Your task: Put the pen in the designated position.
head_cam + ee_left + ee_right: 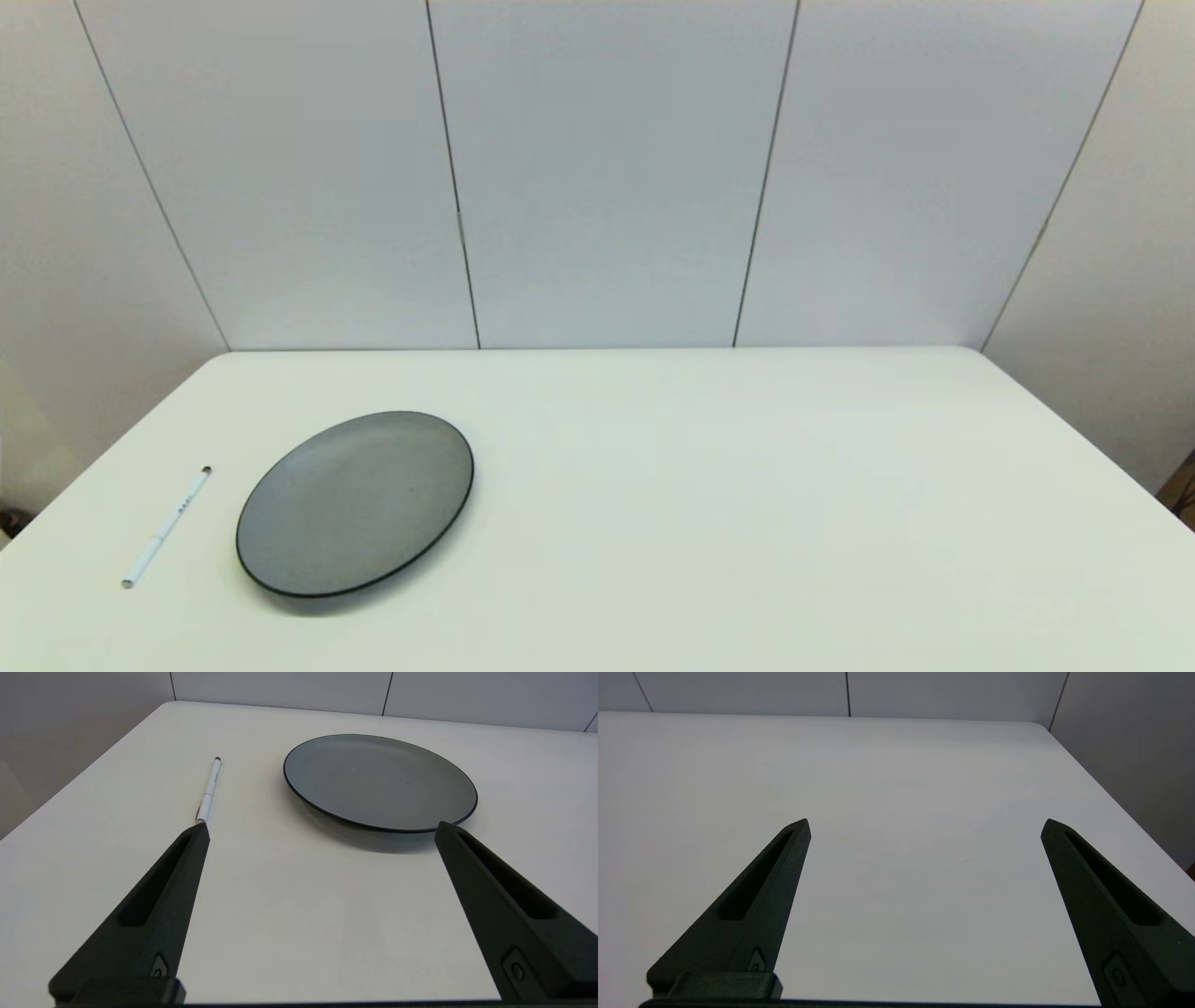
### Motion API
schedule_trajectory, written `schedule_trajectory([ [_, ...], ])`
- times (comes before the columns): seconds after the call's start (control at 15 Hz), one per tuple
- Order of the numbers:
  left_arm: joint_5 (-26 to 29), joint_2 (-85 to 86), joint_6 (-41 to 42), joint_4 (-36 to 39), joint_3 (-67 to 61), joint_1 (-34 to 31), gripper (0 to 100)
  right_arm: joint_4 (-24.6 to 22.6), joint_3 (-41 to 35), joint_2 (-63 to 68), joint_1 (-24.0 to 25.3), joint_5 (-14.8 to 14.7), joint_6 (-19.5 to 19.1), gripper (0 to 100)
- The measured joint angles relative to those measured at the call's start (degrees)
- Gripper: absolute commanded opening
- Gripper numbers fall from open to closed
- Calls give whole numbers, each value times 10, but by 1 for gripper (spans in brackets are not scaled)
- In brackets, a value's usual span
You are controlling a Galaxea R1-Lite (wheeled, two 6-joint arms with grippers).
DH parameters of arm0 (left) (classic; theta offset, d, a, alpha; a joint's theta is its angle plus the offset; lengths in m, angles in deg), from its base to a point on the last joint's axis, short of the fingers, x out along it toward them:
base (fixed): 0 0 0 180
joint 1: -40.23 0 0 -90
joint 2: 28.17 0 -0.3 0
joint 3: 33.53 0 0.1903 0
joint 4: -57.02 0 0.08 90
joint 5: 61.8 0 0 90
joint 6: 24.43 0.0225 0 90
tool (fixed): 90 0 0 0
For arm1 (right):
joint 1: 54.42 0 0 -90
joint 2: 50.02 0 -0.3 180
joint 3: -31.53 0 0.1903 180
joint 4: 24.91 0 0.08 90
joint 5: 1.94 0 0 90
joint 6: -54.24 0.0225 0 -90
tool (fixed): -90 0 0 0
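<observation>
In the head view, the pen (166, 528) is seen lying flat on the white tabletop (709, 485), on the robot's left and near the left edge. Its dark tip is turned toward the far wall. Just beside it, but apart from it, a round grey plate (355, 502) with a dark rim is seen. Neither arm is shown in this view, and no mark or outline for the designated position can be made out anywhere on the tabletop.

In the left wrist view, the left tool (322, 828) is held wide, with nothing between its fingers (159, 905). The pen (209, 789) is found just beyond one fingertip, and the plate (379, 781) lies beyond the other. The tool is held well above the tabletop and short of both; the fingertip is not touching the pen's near end.

In the right wrist view, the right tool (924, 826) is likewise spread wide and empty, over bare tabletop well apart from pen and plate, and appears to be parked.

The pen is judged to be light, stiff and smooth, and likely to roll if nudged from the side. A grasp across the barrel near the printed middle is advised, with the fingers brought down on either side, so that it is lifted level and not tipped.
</observation>
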Motion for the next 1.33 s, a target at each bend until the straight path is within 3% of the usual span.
schedule_trajectory([
  [1.33, 0, 0, 0, 0, 0, 0, 100, 0, -1, 0, 0, 0, 0, 100],
])
